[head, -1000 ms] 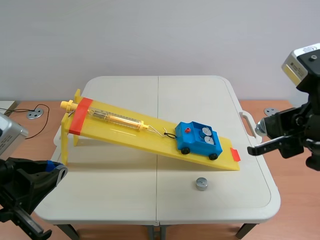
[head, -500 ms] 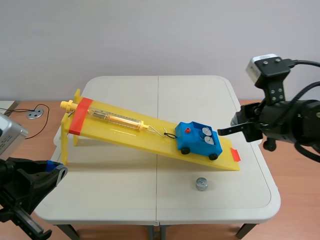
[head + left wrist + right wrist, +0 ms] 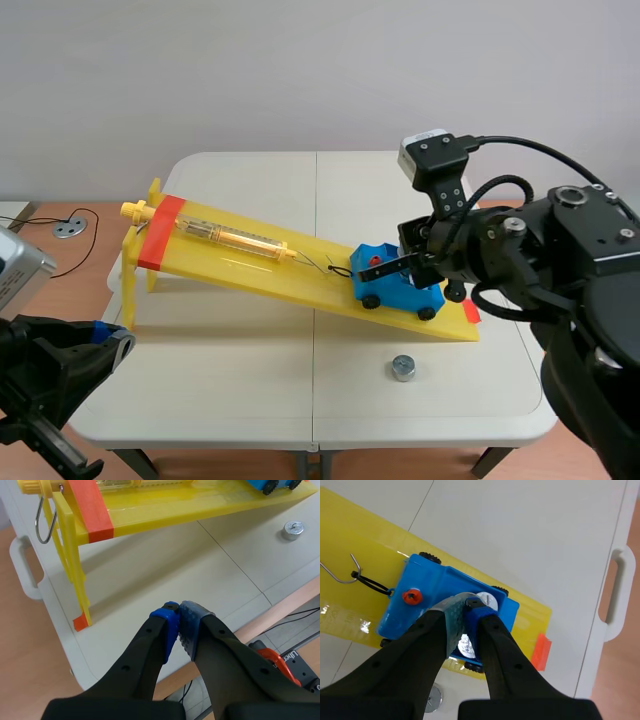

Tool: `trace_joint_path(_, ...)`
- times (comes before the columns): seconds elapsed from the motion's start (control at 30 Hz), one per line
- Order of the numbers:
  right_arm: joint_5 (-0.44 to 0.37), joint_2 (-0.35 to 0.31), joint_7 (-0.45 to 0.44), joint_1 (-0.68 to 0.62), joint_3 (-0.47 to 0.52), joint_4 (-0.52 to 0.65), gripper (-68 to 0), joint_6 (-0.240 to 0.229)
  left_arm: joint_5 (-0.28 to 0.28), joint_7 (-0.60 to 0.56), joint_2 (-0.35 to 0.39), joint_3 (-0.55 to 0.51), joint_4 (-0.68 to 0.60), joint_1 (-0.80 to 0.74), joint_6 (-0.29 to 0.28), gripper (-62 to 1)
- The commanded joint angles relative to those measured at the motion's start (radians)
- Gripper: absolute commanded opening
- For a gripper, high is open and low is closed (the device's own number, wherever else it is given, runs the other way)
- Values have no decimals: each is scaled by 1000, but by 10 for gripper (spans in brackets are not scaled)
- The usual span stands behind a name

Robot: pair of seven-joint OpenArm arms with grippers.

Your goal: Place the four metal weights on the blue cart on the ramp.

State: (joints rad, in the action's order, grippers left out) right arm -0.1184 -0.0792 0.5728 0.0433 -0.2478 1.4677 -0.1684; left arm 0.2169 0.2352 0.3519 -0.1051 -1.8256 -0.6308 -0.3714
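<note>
A: Right gripper [image 3: 466, 608]?
B: Over the blue cart [image 3: 435, 580] at the ramp's [image 3: 250, 268] low end. Holding anything or not, cannot tell.
A: Loose metal weight [image 3: 403, 367]?
B: By the worktop's [image 3: 250, 400] front edge, nearer the right gripper. Left gripper [image 3: 178, 612] — jaws pressed together.

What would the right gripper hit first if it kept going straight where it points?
Probably the blue cart: the right gripper points down into its bed, just beside a metal weight lying there. Depth is unclear; it may touch that weight first.
</note>
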Motion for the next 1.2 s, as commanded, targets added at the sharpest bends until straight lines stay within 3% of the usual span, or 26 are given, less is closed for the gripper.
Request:
trace_joint_path(0.0, 1, 5, -169, 121, 10, 57, -667, 66, 52, -102, -8, -6, -45, 35, -21, -582)
trace_joint_path(0.2, 23, 27, -180, 150, -2, 16, -667, 97, 52, -102, -8, -6, -45, 35, -21, -582)
trace_joint_path(0.6, 26, 44, -229, 159, -7, -39, -665, 98, 51, -101, -8, -6, -45, 35, -21, -582)
trace_joint_path(0.8, 26, 44, -241, 159, -7, -55, -556, 97, 51, -101, -8, -6, -45, 35, -21, -582)
trace_joint_path(0.93, 25, 41, -239, 159, -3, -44, -440, 97, 51, -101, -8, -6, -45, 35, -21, -582)
trace_joint_path(1.17, -51, -6, -127, 140, 50, 119, -426, 81, 51, -101, -8, -6, -45, 35, -21, -582)
